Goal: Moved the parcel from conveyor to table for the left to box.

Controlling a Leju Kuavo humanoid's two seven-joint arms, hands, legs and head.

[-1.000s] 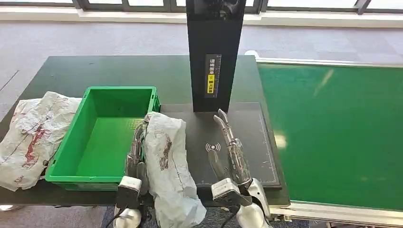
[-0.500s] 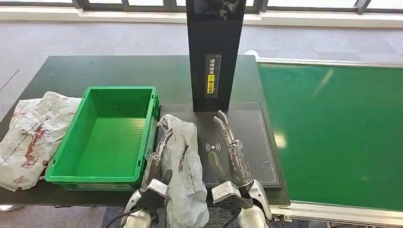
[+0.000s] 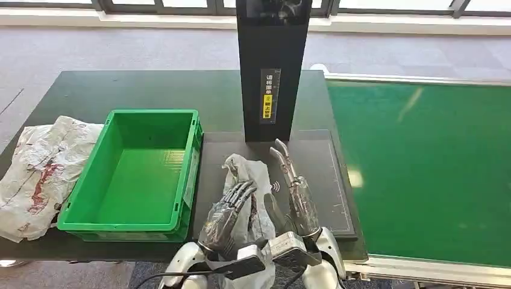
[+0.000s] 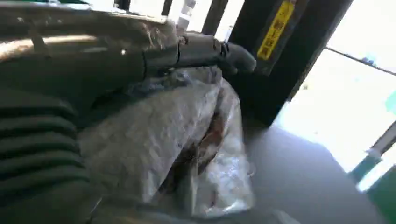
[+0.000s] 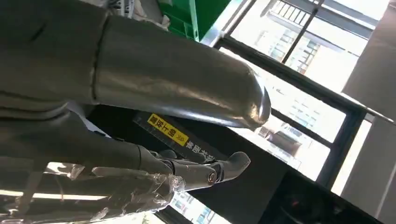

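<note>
The parcel [image 3: 246, 170], a crumpled whitish plastic bag with red marks, lies on the black scanner mat [image 3: 328, 180] just right of the green bin [image 3: 153, 113]. My left hand [image 3: 229, 211] lies over its near half without gripping it, fingers spread on top. In the left wrist view the parcel [image 4: 187, 140] sits under that hand [image 4: 140, 56]. My right hand [image 3: 295, 195] is open with its fingers stretched straight along the parcel's right side. The right wrist view shows the right hand [image 5: 177, 88] extended, with crinkled plastic beside it.
A black scanner tower [image 3: 272, 72] stands right behind the mat. The green conveyor belt [image 3: 422, 168] runs along the right. Another crumpled parcel [image 3: 42, 168] lies on the dark table [image 3: 90, 90] left of the bin, which has nothing inside.
My left hand has moved the parcel to the right, from the bin's right wall onto the scanner mat beside the right hand. The right hand has stayed put.
</note>
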